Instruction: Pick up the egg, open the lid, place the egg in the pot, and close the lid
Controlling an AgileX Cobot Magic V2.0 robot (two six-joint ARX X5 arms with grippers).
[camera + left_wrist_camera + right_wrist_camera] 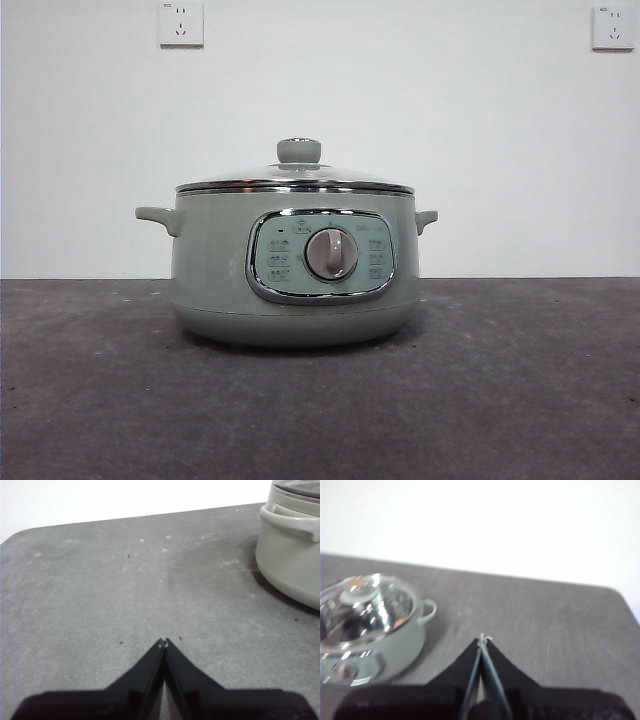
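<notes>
The sage-green pot (295, 270) stands in the middle of the dark table, its control panel and dial facing the front view. The glass lid (296, 181) with its pale green knob sits closed on it. The pot's side also shows in the left wrist view (292, 555), and pot and lid show in the right wrist view (367, 625). My left gripper (164, 642) is shut and empty over bare table beside the pot. My right gripper (482, 639) is shut and empty, raised above the table on the pot's other side. The egg is out of view.
The dark grey table (520, 400) runs to a white wall with two sockets (181, 23). The table's far edge and a rounded corner show in the left wrist view (30, 530). Neither arm shows in the front view.
</notes>
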